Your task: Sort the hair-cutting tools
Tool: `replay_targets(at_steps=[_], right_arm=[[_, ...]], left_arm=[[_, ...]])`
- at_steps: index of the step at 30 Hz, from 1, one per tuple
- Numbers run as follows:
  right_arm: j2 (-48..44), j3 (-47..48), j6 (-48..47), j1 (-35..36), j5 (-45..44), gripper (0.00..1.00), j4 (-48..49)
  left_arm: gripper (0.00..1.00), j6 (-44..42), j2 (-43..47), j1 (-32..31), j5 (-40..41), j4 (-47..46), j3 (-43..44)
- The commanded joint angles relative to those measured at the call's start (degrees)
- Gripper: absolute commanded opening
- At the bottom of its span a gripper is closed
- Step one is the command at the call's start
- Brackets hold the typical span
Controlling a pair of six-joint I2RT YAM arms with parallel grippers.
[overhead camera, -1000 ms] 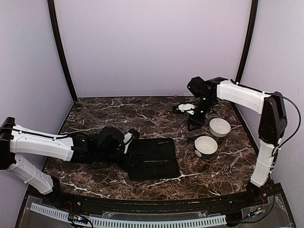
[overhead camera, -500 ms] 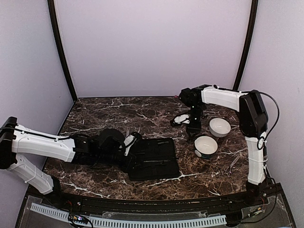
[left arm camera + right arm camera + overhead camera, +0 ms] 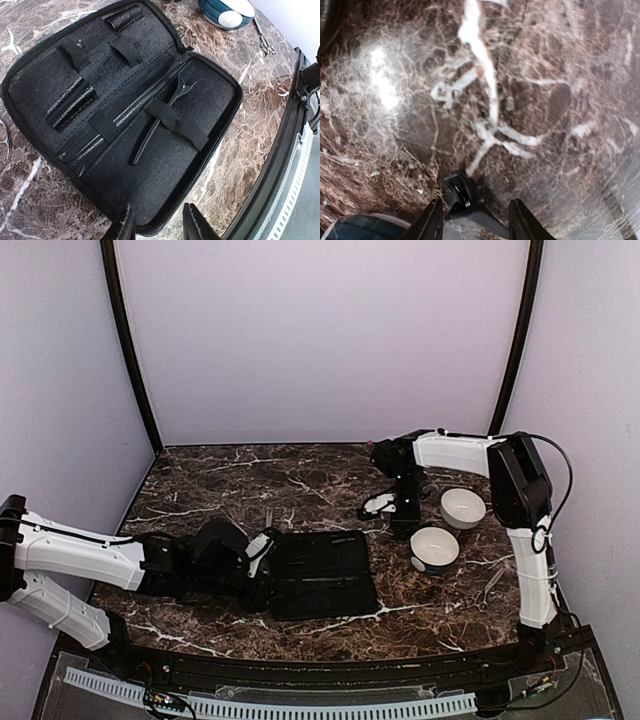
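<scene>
As I judge it, the sorting is hardly begun. The flat black zip case (image 3: 320, 575) lies open at the middle of the near edge of the dark marble worktop (image 3: 220, 470). A slim dark clip-like piece (image 3: 142, 145) sits inside it under an elastic strap (image 3: 175, 125). One pair of thin silvery scissors (image 3: 492, 585) lies loose by the right edge, nearer to me than the two round white bowls (image 3: 463, 507). Of a second pair I see only a ring (image 3: 4, 135), just beyond the case's far side. I see no tool in the bowls.

My left hand (image 3: 159, 215) is at the case's left rim, fingers apart and grasping nothing. The clip-like piece lies ahead of it, near but not touching. My right hand (image 3: 476, 205) hovers over bare marble beside the bowls. Its fingers are apart with a small dark object (image 3: 460, 190) between them, and I cannot tell whether they are grasping it.
</scene>
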State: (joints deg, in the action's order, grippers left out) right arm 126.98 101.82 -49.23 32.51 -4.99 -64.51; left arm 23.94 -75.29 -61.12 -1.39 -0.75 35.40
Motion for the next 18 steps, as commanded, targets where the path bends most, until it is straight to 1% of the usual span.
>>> replay_targets(at_steps=[1,6,9,13,18], right_arm=[[1.9,1.9,-0.6,0.8,-0.1,0.39,-1.2],[2.3,3.2,-0.6,1.0,1.2,0.22,-1.6],[1.6,4.5,-0.4,1.0,3.0,0.16,-2.0],[0.1,5.8,0.5,1.1,6.1,0.09,-2.1],[-1.9,7.5,2.0,1.8,10.8,0.08,-3.5]], left_arm=[[0.33,1.2,3.2,-0.1,1.0,-0.3,-1.3],[0.33,1.9,4.2,-0.1,1.2,0.1,-1.7],[0.33,2.0,4.2,-0.1,1.0,0.7,-1.1],[0.33,1.8,4.1,-0.1,1.3,2.1,0.1],[0.34,2.1,4.2,-0.1,2.3,2.5,0.2]])
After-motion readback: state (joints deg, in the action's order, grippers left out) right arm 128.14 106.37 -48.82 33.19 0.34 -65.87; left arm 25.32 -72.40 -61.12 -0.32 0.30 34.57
